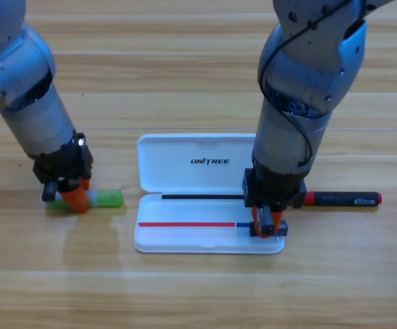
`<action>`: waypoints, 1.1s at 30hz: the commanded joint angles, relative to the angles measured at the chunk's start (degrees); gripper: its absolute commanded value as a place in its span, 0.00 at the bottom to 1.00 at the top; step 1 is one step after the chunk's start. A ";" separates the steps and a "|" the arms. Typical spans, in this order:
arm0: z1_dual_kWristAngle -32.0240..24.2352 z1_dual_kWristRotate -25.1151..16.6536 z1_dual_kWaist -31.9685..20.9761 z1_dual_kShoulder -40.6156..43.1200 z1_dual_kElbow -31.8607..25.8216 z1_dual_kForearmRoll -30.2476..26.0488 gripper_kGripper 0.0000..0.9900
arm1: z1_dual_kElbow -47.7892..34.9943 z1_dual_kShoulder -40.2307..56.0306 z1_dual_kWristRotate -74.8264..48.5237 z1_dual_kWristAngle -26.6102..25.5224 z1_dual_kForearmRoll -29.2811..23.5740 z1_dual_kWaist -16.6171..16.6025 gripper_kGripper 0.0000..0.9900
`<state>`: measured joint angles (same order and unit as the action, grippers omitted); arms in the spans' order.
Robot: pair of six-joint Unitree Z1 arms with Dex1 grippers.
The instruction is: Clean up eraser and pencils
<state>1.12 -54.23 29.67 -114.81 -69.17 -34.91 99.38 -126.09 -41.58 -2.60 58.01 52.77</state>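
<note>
Over the white case [184, 154], right gripper [267, 227] pinching the eraser [278, 228]; left gripper [75, 199] on green pencil [105, 199], jaw state indiscernible; red pencil [342, 199] beside the case.

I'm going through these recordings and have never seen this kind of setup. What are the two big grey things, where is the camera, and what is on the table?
One fixed camera looks down on a wooden table. The grey shapes are two robot arms entering from the top, each ending in a black gripper with orange jaws. An open white plastic pencil case lies in the middle. The left gripper is down on a short light-green marker-like pencil left of the case. The right gripper is lowered over the case's right compartment; a small dark block shows at its tip, probably the eraser. A long red-and-black pencil lies on the table right of the case.
</note>
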 commanded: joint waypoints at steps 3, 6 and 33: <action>-0.94 -0.70 -0.93 -1.82 0.53 0.28 0.00 | 0.64 -3.38 -0.69 -0.57 -0.71 1.72 0.00; 0.11 -0.79 -0.93 -0.42 0.35 -0.33 0.00 | 0.99 -3.55 -0.78 -0.57 -0.89 1.72 0.00; -2.79 3.08 4.96 7.76 -23.91 -30.13 0.00 | 1.07 -3.81 0.10 0.31 -0.89 1.72 0.88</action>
<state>-1.20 -51.98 32.59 -106.33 -93.45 -64.50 101.55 -126.81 -42.37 -2.69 57.94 52.77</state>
